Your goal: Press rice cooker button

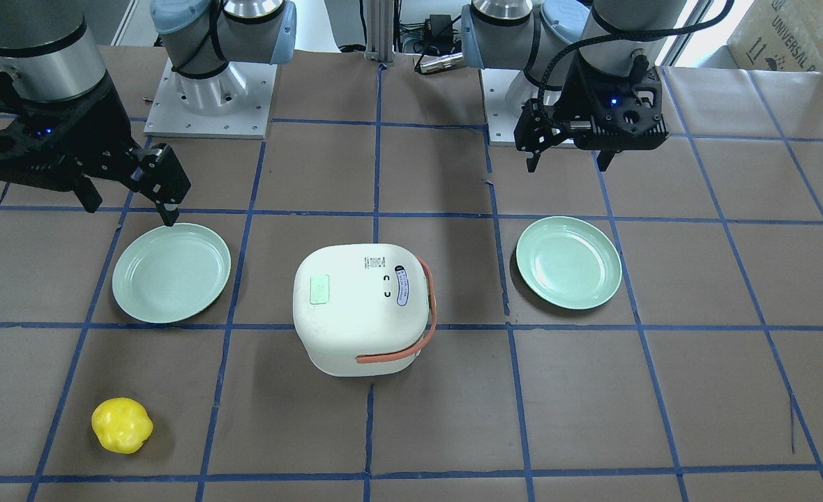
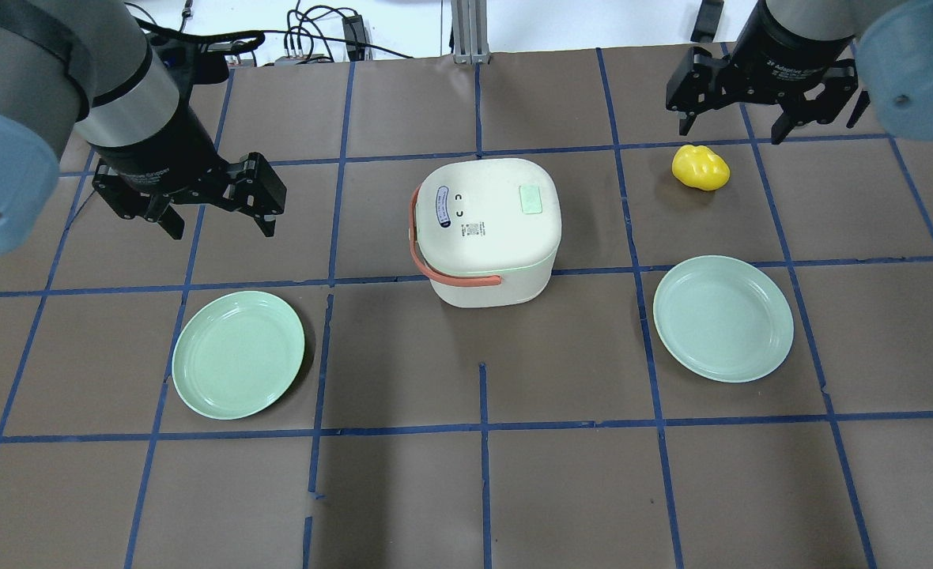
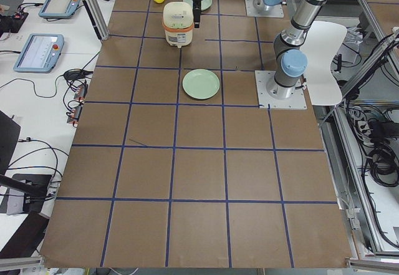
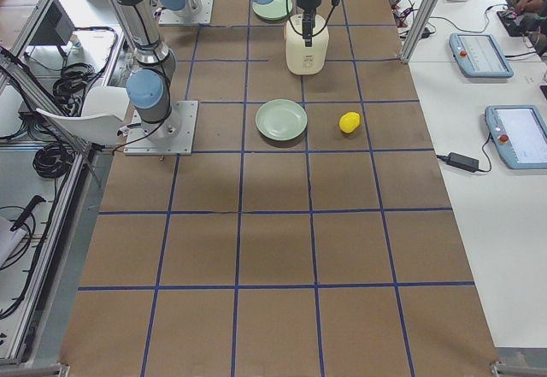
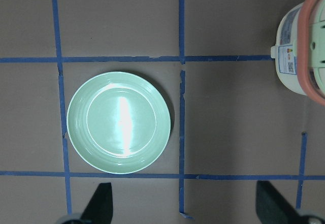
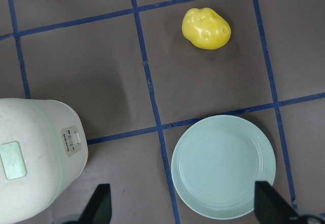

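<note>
The white rice cooker (image 2: pixel 490 229) stands mid-table with its lid shut and its orange-red strap handle (image 2: pixel 419 253) lying against one side. It also shows in the front-facing view (image 1: pixel 363 307). The right wrist view shows a small button panel (image 6: pixel 71 140) on the cooker's side wall and a pale green patch (image 6: pixel 12 160) on the lid. My left gripper (image 2: pixel 198 197) is open and empty, hovering to the cooker's left, apart from it. My right gripper (image 2: pixel 735 126) is open and empty, high at the far right, beyond the yellow object.
A mint-green plate (image 2: pixel 239 353) lies below my left gripper, and another plate (image 2: pixel 723 318) lies right of the cooker. A yellow lumpy object (image 2: pixel 700 167) lies near my right gripper. The brown table has blue tape grid lines.
</note>
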Available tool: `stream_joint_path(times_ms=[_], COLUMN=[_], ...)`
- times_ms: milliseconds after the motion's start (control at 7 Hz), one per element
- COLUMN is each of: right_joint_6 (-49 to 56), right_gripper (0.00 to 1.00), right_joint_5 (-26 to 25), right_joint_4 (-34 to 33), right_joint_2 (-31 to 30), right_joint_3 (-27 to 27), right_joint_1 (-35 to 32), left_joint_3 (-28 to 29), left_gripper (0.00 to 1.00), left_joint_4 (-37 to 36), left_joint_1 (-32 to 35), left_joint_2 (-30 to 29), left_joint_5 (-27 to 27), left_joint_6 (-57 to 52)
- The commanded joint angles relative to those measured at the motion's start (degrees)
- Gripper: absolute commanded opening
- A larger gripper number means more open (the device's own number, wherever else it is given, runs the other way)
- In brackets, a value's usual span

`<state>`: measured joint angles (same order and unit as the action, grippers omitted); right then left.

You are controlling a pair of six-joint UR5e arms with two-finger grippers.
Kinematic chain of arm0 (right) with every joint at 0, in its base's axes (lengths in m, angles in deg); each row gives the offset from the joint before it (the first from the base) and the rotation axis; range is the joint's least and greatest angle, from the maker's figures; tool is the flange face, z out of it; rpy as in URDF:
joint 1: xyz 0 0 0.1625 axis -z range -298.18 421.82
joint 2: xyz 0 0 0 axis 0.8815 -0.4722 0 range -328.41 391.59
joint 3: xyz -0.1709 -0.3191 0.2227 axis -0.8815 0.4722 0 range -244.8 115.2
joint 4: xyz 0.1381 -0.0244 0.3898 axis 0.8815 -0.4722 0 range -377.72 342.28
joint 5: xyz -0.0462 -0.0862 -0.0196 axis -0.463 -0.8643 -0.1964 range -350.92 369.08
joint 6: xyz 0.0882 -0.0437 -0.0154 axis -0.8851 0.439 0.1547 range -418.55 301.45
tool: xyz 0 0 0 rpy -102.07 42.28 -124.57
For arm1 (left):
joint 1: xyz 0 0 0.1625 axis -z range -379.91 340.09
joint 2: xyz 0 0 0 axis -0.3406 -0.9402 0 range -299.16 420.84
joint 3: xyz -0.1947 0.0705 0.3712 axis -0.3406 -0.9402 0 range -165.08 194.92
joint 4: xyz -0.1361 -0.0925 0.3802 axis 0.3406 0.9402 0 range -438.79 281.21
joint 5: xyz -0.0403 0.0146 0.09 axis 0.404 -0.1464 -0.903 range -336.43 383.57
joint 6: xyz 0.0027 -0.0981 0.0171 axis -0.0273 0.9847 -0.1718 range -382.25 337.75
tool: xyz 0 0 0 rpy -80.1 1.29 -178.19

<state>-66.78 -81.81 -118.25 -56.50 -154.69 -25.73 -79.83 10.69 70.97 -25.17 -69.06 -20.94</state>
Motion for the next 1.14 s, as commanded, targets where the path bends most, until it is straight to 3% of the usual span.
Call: stream_joint_path(times_ms=[0, 286, 429, 714, 857, 1000], right_joint_6=[0.0, 0.1, 0.7, 1.7, 1.9, 2.0], right_gripper=[1.0, 0.99, 0.93, 0.96, 0.89, 0.74], right_joint_5=[0.0, 0.6, 6.3, 6.3, 6.1, 5.6], right_joint_4=[-2.1, -2.7, -2.5, -2.5, -2.7, -2.6], right_joint_2=[0.6, 0.9, 0.9, 0.9, 1.2, 1.2], right_joint_3=[0.2, -0.1, 0.2, 0.1, 0.1, 0.1], right_joint_1=[0.1, 0.1, 0.1, 0.1, 0.0, -0.1], left_joint_3=[0.0, 0.0, 0.0, 0.0, 0.0, 0.0], left_gripper=[1.0, 1.0, 1.0, 1.0, 1.0, 1.0], left_joint_4=[0.0, 0.0, 0.0, 0.0, 0.0, 0.0], left_joint_1=[0.0, 0.0, 0.0, 0.0, 0.0, 0.0], left_joint_2=[0.0, 0.0, 0.0, 0.0, 0.0, 0.0], left_joint_5=[0.0, 0.0, 0.0, 0.0, 0.0, 0.0], left_joint_6=[0.0, 0.0, 0.0, 0.0, 0.0, 0.0])
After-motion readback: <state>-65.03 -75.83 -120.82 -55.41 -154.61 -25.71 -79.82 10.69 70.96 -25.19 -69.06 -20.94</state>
